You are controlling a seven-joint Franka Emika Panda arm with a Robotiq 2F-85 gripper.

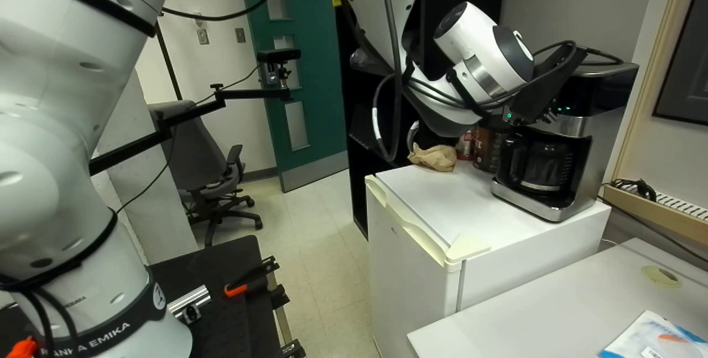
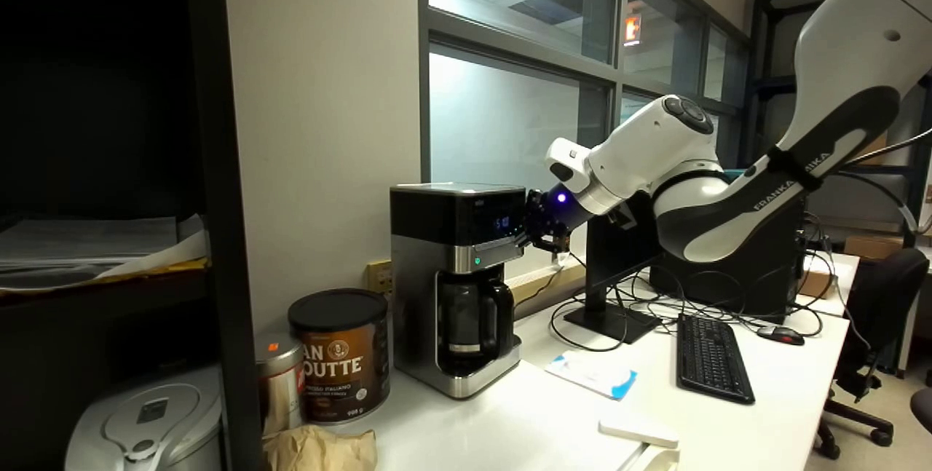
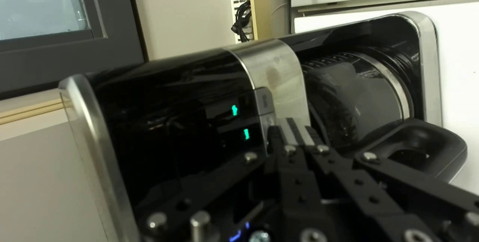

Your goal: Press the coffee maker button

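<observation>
The coffee maker (image 1: 605, 150) is a boxy black and silver machine with a dark glass carafe (image 1: 545, 164); it stands upright in both exterior views (image 2: 419, 303). In the wrist view it lies sideways, and its black panel (image 3: 168, 115) shows lit green lights. A strip of silver buttons (image 3: 264, 101) runs along the panel's edge beside the silver band. My gripper (image 3: 294, 125) is shut and empty, its fingertips at the band and over part of the button strip. In an exterior view the gripper (image 2: 521, 240) is at the machine's front; I cannot tell whether it touches.
The machine stands on a white mini fridge (image 1: 431, 192). Beside it are a brown coffee can (image 2: 342, 354), a metal can (image 2: 280, 384) and a crumpled paper bag (image 1: 434, 157). A white desk (image 1: 514, 308) adjoins, with a monitor (image 2: 601, 260) and keyboard (image 2: 713, 358).
</observation>
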